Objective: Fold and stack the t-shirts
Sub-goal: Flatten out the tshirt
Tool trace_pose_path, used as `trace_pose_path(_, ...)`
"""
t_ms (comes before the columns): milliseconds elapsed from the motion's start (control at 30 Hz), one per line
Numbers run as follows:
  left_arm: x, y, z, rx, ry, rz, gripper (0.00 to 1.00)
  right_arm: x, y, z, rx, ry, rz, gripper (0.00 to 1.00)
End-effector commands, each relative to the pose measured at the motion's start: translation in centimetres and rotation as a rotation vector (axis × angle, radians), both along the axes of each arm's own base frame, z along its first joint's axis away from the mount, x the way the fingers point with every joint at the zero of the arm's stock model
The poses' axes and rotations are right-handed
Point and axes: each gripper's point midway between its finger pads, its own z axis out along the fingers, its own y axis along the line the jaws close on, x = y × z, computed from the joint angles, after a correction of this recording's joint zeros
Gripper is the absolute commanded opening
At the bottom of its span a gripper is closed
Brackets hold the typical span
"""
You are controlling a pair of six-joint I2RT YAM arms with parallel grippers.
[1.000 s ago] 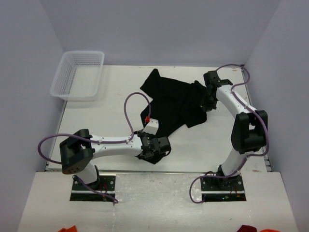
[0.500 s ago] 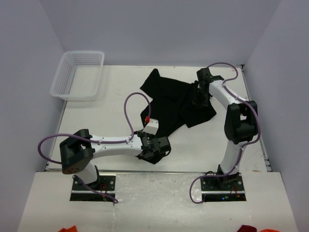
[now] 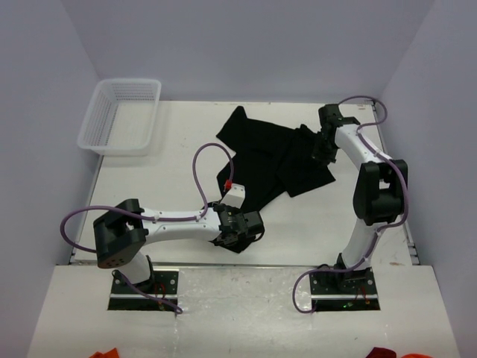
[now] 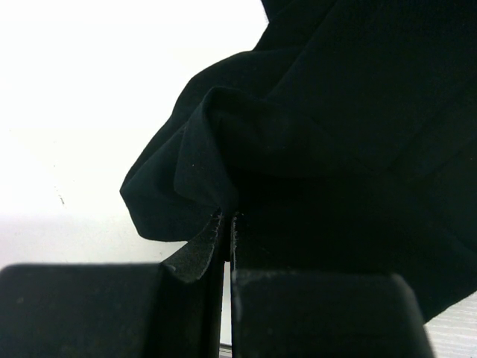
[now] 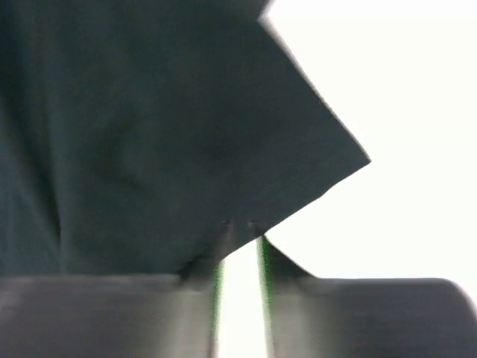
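A black t-shirt [image 3: 261, 156] lies crumpled and partly spread in the middle of the table. I cannot tell whether it is one shirt or more. My left gripper [image 3: 242, 227] is at its near corner, close to the table's front edge. In the left wrist view the left gripper [image 4: 229, 216] is shut on a fold of the black cloth [image 4: 335, 134]. My right gripper [image 3: 322, 151] is at the shirt's right side. In the blurred right wrist view the right gripper [image 5: 242, 227] has its tips slightly apart over the cloth's [image 5: 149, 134] edge, next to a pointed corner.
A white mesh basket [image 3: 119, 115] stands at the far left corner of the table. Purple cables loop from both arms. Orange and red scraps lie on the floor at the bottom edge.
The right gripper swung left over the shirt, then back right, and the shirt's right corner now reaches further right. The left arm has not moved.
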Motion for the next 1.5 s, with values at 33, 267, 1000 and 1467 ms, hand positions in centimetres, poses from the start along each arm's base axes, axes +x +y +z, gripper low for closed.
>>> trace_pose_path(33,0.3,-0.4,0.9,-0.020,-0.034,-0.007,0.00,0.7,-2.0,-1.1,0.014,0.036,-0.091,0.00)
trace_pose_path(267,0.2,0.0,1.2,-0.026,-0.035,-0.007,0.00,0.5,-2.3,-3.8,-0.017,0.159,-0.050,0.00)
trace_pose_path(1000,-0.5,-0.2,3.2,-0.119,-0.032,-0.026,0.00,-1.9,5.2,-4.1,0.065,0.281,0.139,0.00)
trace_pose_path(1467,-1.7,1.0,3.4,-0.150,-0.029,-0.023,0.00,-3.0,11.3,-6.3,0.144,0.258,0.129,0.00)
